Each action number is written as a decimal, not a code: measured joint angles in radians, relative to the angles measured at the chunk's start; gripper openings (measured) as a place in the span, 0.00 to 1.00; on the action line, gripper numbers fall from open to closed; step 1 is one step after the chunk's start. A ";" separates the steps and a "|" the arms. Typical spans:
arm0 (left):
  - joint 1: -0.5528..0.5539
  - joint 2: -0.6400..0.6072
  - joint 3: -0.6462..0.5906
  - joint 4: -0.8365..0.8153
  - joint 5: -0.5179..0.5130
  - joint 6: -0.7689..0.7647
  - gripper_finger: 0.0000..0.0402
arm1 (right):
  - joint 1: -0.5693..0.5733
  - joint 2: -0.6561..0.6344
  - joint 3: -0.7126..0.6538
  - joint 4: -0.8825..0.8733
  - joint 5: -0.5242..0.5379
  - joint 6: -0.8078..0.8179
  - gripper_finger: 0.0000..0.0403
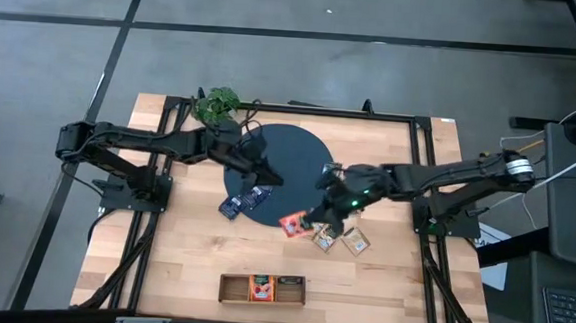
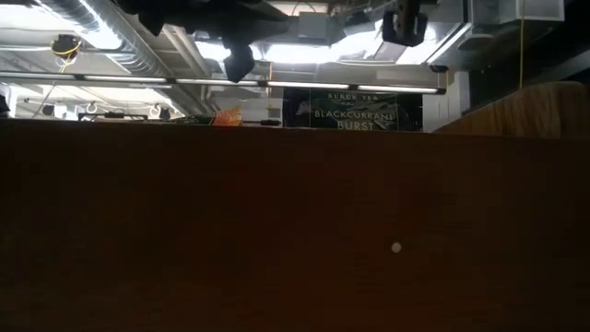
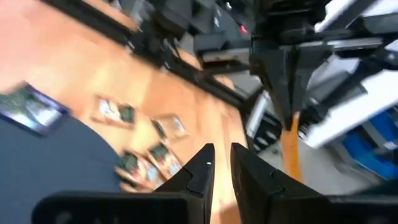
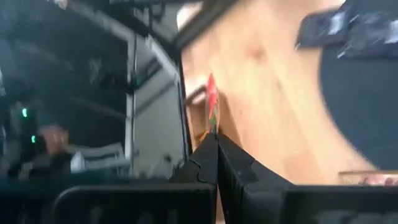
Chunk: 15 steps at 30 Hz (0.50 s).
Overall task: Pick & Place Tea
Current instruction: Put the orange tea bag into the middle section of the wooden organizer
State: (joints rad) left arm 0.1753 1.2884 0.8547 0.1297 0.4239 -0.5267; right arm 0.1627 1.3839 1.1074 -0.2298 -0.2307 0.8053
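Right gripper (image 1: 316, 221) sits well above the light wooden surface (image 1: 161, 264), just off the near-right rim of the dark round mat (image 1: 294, 152). Its fingers (image 4: 208, 163) are pressed together on the edge of a red-orange square tea sachet (image 4: 212, 107), held on edge so it stands clear of the wood; judged to be a pinch ready for carrying.

Left gripper (image 1: 267, 172) hangs over the mat's left part. Its fingers (image 3: 198, 171) stand slightly apart with nothing between them; likely waiting its turn.

Two dark blue sachets (image 1: 242, 201) lie at the mat's near-left rim, one partly on the wood. Beige-green sachets (image 1: 341, 241) lie close together beside the right gripper, all flat.

Long wooden three-compartment tray (image 1: 232, 288) sits near the front edge, centre. Its middle compartment holds a red-orange sachet (image 1: 260, 288); so sorting by colour seems the plan, with most still to go.

Leafy green plant (image 1: 216, 103) stands at the back-left, beside the mat.
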 joint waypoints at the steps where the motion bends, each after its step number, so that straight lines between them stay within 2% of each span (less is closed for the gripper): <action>1: 0.000 0.000 0.000 -0.021 0.023 0.000 0.12 | 0.006 0.030 0.039 -0.032 -0.023 -0.012 0.00; 6: 0.004 -0.003 0.000 -0.134 0.099 -0.013 0.12 | 0.029 0.172 0.230 -0.181 -0.103 -0.076 0.00; 15: 0.003 -0.003 0.000 -0.448 0.074 0.046 0.12 | 0.074 0.423 0.523 -0.300 -0.195 -0.115 0.00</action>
State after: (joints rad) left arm 0.1779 1.2854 0.8547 -0.3186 0.4983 -0.4805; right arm 0.2370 1.8069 1.6299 -0.5295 -0.4262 0.6901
